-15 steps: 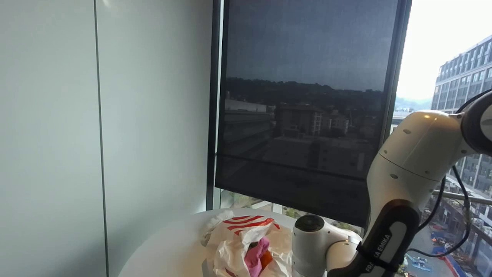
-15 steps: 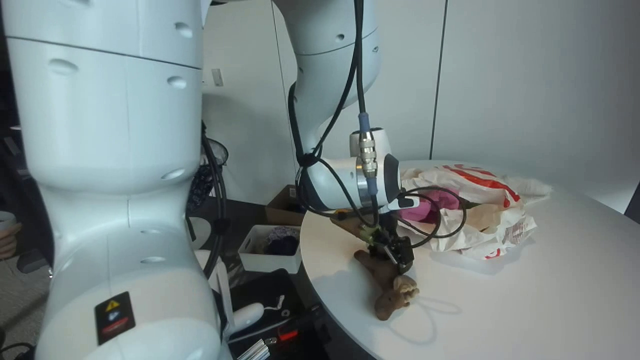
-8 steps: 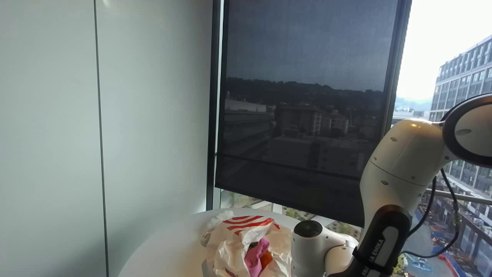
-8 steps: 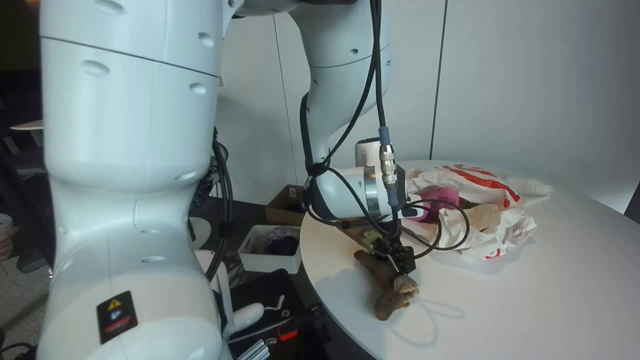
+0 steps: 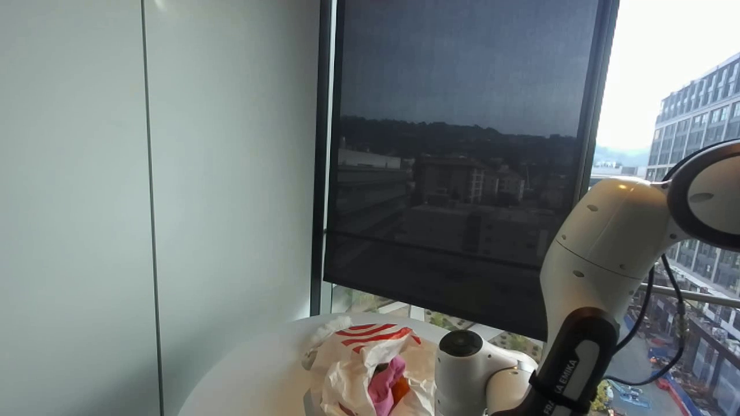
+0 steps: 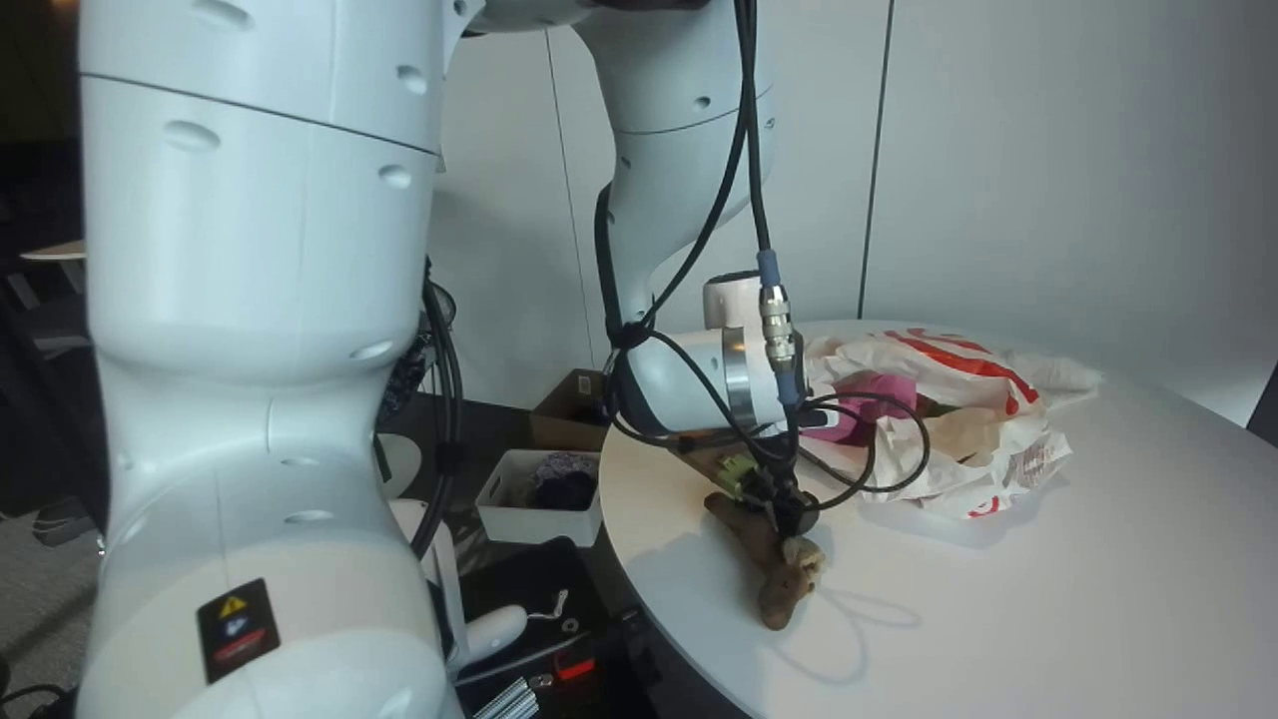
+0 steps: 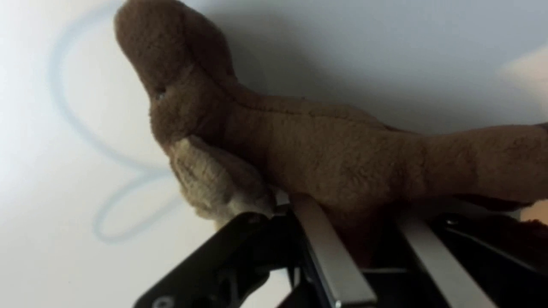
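A brown plush animal (image 7: 325, 145) with a long snout and pale tan antlers (image 7: 218, 175) lies on the white table. It is also visible as the plush animal (image 6: 784, 594) below the arm in an exterior view. My gripper (image 7: 353, 209) has its two fingers (image 7: 336, 256) on either side of the toy's body, behind the antlers, with brown fabric pinched in the gap. The fingertips are partly hidden by the plush. In an exterior view the black gripper (image 6: 784, 509) sits low over the toy's middle; elsewhere it is below the frame.
A crumpled white bag (image 6: 998, 439) with red stripes and a pink item (image 6: 869, 399) inside lies close behind the gripper. The round table's (image 6: 998, 619) edge runs near the toy. A white bin (image 6: 544, 524) stands beyond it, lower down. Cables (image 6: 924, 439) loop beside the wrist.
The arm shifted slightly and came lower, then the jaws closed in on the toy. The plush's head has swung a little and its body has moved slightly with the grip.
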### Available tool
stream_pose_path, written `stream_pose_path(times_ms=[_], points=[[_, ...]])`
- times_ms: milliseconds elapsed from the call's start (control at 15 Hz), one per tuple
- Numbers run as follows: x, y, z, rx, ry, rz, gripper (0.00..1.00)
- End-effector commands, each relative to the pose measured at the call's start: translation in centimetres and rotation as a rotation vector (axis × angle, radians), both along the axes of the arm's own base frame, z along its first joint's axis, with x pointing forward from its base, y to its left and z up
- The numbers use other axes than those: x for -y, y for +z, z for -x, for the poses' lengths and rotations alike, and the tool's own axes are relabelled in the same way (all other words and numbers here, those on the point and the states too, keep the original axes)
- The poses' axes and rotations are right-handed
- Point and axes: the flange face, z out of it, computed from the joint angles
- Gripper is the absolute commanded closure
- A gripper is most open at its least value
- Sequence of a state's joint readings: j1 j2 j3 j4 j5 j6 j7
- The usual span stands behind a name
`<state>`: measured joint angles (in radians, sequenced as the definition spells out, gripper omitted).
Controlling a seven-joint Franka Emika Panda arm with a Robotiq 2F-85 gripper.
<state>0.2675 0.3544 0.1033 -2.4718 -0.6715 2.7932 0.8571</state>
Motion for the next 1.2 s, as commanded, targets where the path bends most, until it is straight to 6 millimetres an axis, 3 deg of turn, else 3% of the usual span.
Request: stream_pose_path(times_ms=[0, 400, 600, 800, 1133], points=[[-1.5, 4.7, 0.5, 0.082, 0.05, 0.067, 0.86], [-3.6, 14.0, -1.2, 0.327, 0.089, 0.183, 0.83], [-4.8, 16.8, -3.3, 0.444, 0.075, 0.202, 0.83], [-6.4, 16.8, -5.8, 0.485, 0.109, 0.242, 0.83], [-7.9, 13.5, -8.8, 0.443, 0.145, 0.308, 0.83]])
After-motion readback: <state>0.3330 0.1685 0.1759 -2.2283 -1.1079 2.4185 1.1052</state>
